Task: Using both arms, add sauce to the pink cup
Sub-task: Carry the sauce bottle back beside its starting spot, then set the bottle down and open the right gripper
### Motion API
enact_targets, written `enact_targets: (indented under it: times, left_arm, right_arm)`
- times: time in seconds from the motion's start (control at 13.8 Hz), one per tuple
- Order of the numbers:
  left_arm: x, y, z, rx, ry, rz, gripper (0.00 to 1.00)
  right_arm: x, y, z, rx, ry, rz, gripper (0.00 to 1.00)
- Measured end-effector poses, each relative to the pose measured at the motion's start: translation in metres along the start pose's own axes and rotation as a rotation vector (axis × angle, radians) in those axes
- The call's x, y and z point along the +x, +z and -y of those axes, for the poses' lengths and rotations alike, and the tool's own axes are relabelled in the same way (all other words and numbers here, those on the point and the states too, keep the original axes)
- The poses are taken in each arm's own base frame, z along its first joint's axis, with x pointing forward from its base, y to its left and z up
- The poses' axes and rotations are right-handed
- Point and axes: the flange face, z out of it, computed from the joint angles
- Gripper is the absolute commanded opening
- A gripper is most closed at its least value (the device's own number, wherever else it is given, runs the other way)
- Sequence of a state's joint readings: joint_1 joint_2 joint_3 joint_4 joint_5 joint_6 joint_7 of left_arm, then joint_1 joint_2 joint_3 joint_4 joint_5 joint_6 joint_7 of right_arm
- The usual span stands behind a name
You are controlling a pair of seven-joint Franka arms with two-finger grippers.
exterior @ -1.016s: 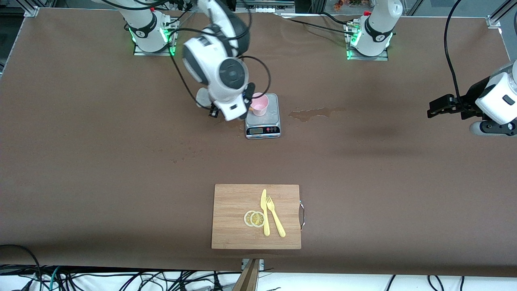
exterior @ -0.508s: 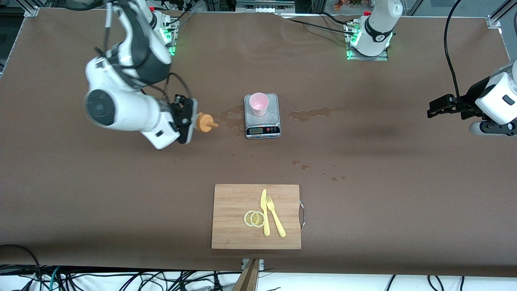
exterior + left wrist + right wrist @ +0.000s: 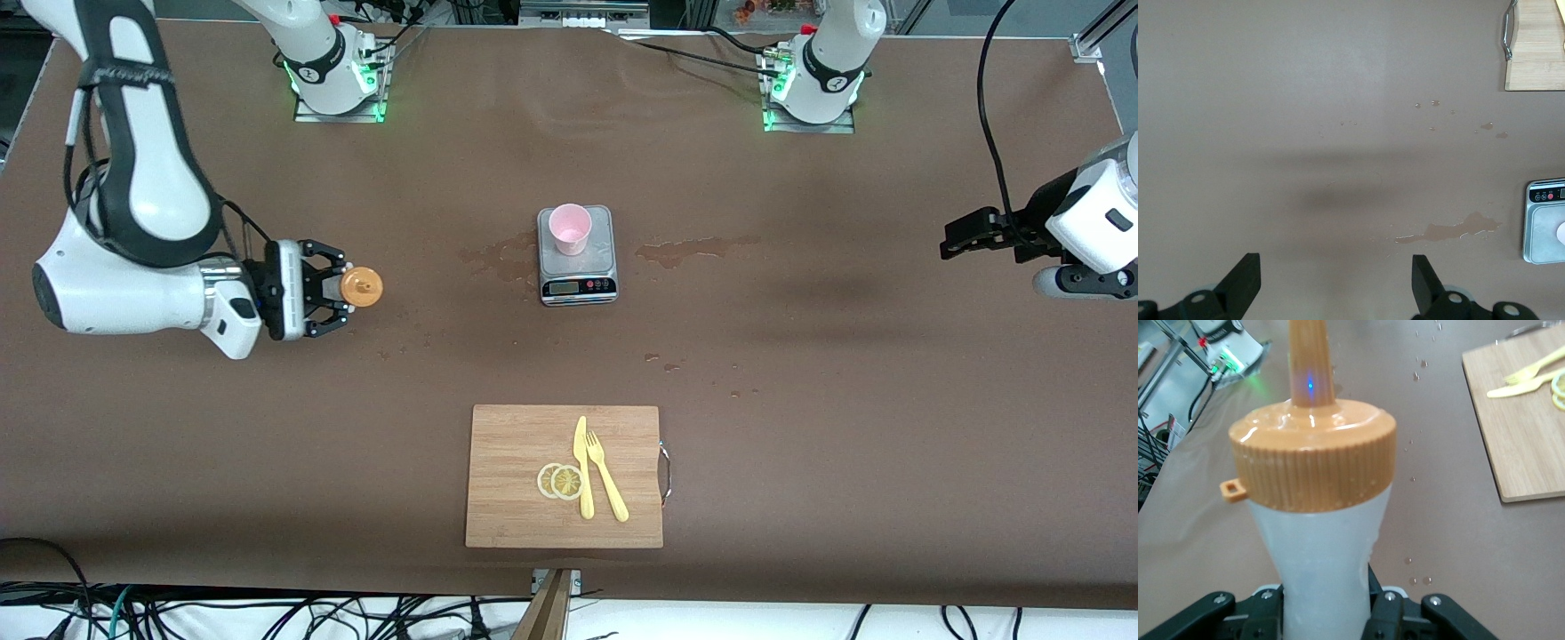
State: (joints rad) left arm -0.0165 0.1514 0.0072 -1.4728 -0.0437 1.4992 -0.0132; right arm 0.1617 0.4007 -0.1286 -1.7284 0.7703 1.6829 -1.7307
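Front view, pink cup (image 3: 569, 228) on scale (image 3: 578, 258), right gripper (image 3: 340, 288) clamping sauce (image 3: 360, 286)

sauce bottle (image 3: 359, 287): translucent whitish, orange nozzle cap, held upright over the open table at the right arm's end.
pink cup (image 3: 569, 228): pale pink, upright, open, set on the scale plate at the corner nearest the right arm's base.

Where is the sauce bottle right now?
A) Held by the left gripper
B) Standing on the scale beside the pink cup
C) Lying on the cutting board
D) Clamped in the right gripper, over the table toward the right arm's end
D: the right gripper is shut on the sauce bottle, away from the pink cup.
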Motion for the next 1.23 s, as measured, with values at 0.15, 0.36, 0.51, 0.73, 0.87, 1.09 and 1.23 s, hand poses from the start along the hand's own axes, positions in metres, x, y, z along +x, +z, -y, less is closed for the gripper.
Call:
enact_targets:
  times: [0.15,0.36,0.51,0.73,0.87,1.09,1.23]
  left_arm:
    - [0.0,0.0,0.0,0.0,0.0,0.0,1.0]
    - [0.0,0.0,0.0,0.0,0.0,0.0,1.0]
    - [0.0,0.0,0.0,0.0,0.0,0.0,1.0]
    - [0.0,0.0,0.0,0.0,0.0,0.0,1.0]
    - [0.0,0.0,0.0,0.0,0.0,-0.001,1.0]
    - [0.0,0.0,0.0,0.0,0.0,-0.001,1.0]
    - [0.0,0.0,0.0,0.0,0.0,-0.001,1.0]
  right_arm:
    - [-0.045,0.014,-0.002,0.028,-0.071,-0.118,0.14]
    - [-0.119,0.05,-0.004,0.068,-0.18,-0.272,0.15]
    - [-0.164,0.072,-0.005,0.09,-0.234,-0.324,0.16]
    - [-0.221,0.092,-0.005,0.095,-0.276,-0.366,0.28]
    - [-0.244,0.094,-0.003,0.082,-0.281,-0.377,0.43]
    - [-0.268,0.09,0.001,0.07,-0.272,-0.406,1.0]
    - [-0.271,0.085,0.002,0.065,-0.27,-0.41,1.0]
